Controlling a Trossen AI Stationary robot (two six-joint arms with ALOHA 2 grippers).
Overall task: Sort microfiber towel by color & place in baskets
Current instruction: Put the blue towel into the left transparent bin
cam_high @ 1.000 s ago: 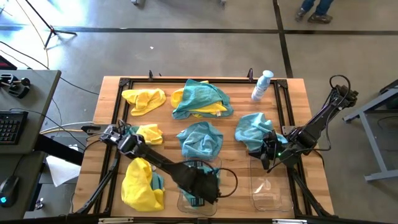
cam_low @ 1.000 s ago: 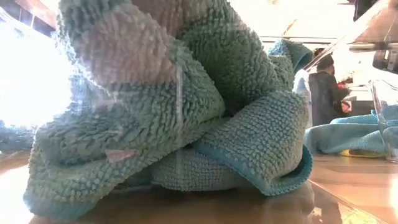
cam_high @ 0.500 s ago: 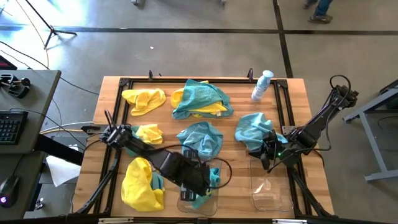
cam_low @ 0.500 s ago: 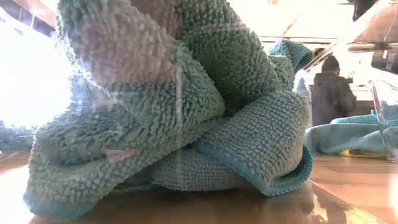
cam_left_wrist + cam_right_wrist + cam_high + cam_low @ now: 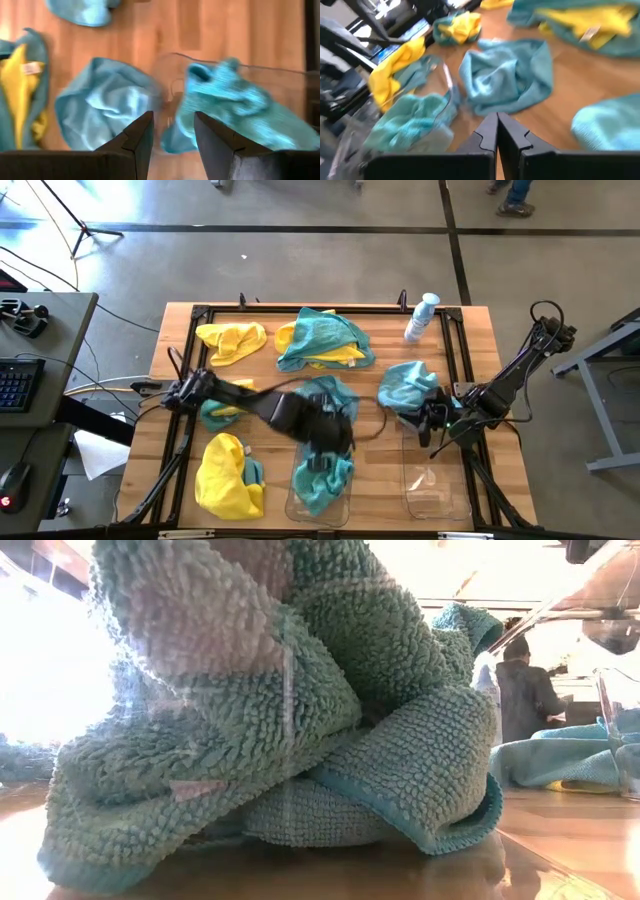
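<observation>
A teal towel lies bunched in the left clear basket at the near edge; it fills the low view. My left gripper hangs open and empty just above the basket's far end; its wrist view shows the open fingers over that towel. My right gripper is shut and empty beside another teal towel, above the far end of the right clear basket. More towels lie on the table: yellow, teal over yellow, teal, and yellow with teal.
A white and blue spray bottle stands at the far right. A small teal and yellow bundle lies under my left arm. A black frame runs round the table top. A person stands in the room beyond.
My left gripper has risen out of the left basket and drawn back toward the table's far edge. The teal towel it was over now lies uncovered in the basket.
</observation>
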